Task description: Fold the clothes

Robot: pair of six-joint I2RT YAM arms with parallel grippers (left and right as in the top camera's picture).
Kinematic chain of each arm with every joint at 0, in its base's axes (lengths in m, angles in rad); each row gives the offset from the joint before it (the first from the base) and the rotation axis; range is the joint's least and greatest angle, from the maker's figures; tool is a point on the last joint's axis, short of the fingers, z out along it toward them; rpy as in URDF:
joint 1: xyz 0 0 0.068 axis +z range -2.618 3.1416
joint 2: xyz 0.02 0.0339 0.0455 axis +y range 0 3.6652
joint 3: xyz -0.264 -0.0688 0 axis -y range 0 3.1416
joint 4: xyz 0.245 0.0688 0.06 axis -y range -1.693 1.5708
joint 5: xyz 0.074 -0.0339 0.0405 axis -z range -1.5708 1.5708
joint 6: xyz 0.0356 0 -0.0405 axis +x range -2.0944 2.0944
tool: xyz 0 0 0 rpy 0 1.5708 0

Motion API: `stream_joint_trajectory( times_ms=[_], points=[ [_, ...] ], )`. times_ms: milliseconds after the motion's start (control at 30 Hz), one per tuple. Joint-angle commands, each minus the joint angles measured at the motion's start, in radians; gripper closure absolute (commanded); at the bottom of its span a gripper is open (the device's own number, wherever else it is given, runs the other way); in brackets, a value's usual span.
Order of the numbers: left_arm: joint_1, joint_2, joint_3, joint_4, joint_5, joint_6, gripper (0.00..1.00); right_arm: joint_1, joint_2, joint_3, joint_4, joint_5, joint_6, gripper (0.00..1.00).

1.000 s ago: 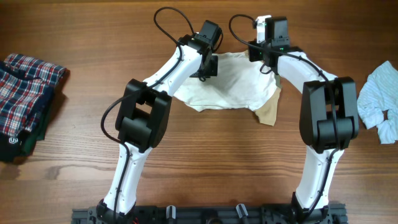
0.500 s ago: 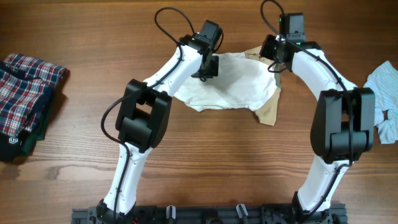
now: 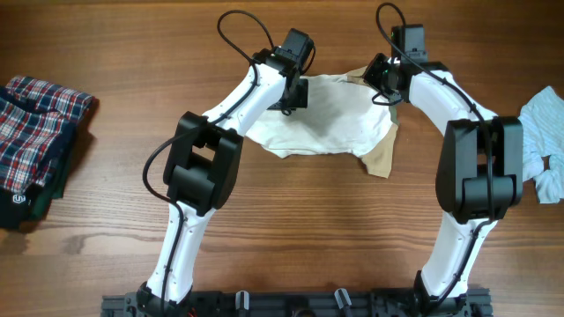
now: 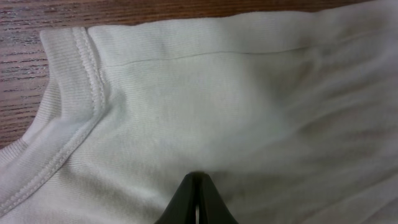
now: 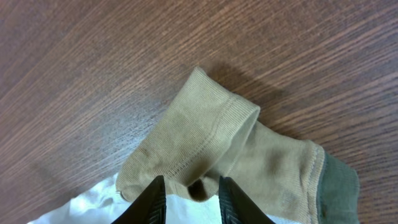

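Observation:
The cream-white shirt (image 3: 326,123) lies crumpled at the table's far middle, with a tan patch (image 3: 381,157) at its near right corner. My left gripper (image 3: 291,97) (image 4: 198,178) is shut, its tips pressed onto the white cloth (image 4: 205,99) near the collar seam; whether a fold is pinched does not show. My right gripper (image 3: 389,85) (image 5: 191,190) stands open at the shirt's far right corner. Its fingers (image 5: 155,200) straddle the edge of a folded tan sleeve cuff (image 5: 199,134) without closing on it.
A pale blue striped garment (image 3: 539,141) lies bunched at the right edge. A stack of plaid clothes (image 3: 35,141) sits at the left edge. Bare wooden table (image 3: 291,220) runs between the shirt and the arm bases.
The right gripper has swung right and back, let go and opened; a tan sleeve now pokes out at the shirt's far right corner. The left arm has stayed put.

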Motion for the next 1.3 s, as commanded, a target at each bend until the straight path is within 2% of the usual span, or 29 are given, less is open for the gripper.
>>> stream_joint_trajectory(
  times_ms=[0, 267, 433, 467, 500, 567, 1000, 1033, 1067, 1133, 1200, 1233, 1267],
  points=[
    [0.000, 0.031, -0.010, -0.010, 0.001, -0.002, 0.96, 0.004, 0.026, 0.003, 0.018, -0.015, 0.011, 0.71],
    [0.000, 0.031, -0.010, -0.007, 0.000, -0.002, 0.95, 0.004, 0.032, 0.000, 0.018, -0.024, 0.131, 0.70],
    [0.000, 0.031, -0.010, -0.008, 0.000, -0.002, 0.94, 0.004, 0.064, 0.000, 0.029, -0.042, 0.135, 0.66],
    [0.000, 0.031, -0.010, -0.007, 0.000, -0.002, 0.94, 0.004, 0.064, 0.000, 0.035, -0.042, 0.134, 0.70],
    [0.000, 0.031, -0.010, -0.007, 0.001, -0.002, 0.94, 0.004, 0.064, 0.000, 0.042, -0.042, 0.131, 0.82],
    [0.000, 0.031, -0.010, -0.008, 0.001, -0.002, 0.94, 0.004, 0.064, 0.000, 0.061, -0.042, 0.130, 0.96],
    [0.000, 0.031, -0.010, -0.012, 0.000, -0.001, 0.91, 0.005, 0.064, 0.002, 0.263, -0.064, 0.045, 0.96],
    [0.000, 0.031, -0.010, -0.012, 0.000, -0.001, 0.90, 0.005, 0.064, 0.002, 0.285, -0.064, 0.028, 0.93],
    [0.000, 0.031, -0.010, -0.012, 0.000, -0.001, 0.89, 0.005, 0.064, 0.002, 0.296, -0.063, 0.023, 0.85],
    [0.000, 0.031, -0.010, -0.012, 0.000, -0.001, 0.87, 0.005, 0.072, 0.002, 0.334, -0.065, -0.029, 0.55],
    [0.000, 0.031, -0.010, -0.011, -0.004, -0.001, 0.85, 0.005, 0.086, 0.002, 0.367, -0.069, -0.102, 0.31],
    [0.000, 0.031, -0.010, -0.011, -0.016, -0.001, 0.85, 0.005, 0.089, 0.002, 0.388, -0.080, -0.177, 0.21],
    [0.000, 0.031, -0.010, -0.011, -0.036, 0.002, 0.85, 0.004, 0.088, 0.003, 0.414, -0.097, -0.262, 0.16]
  ],
)
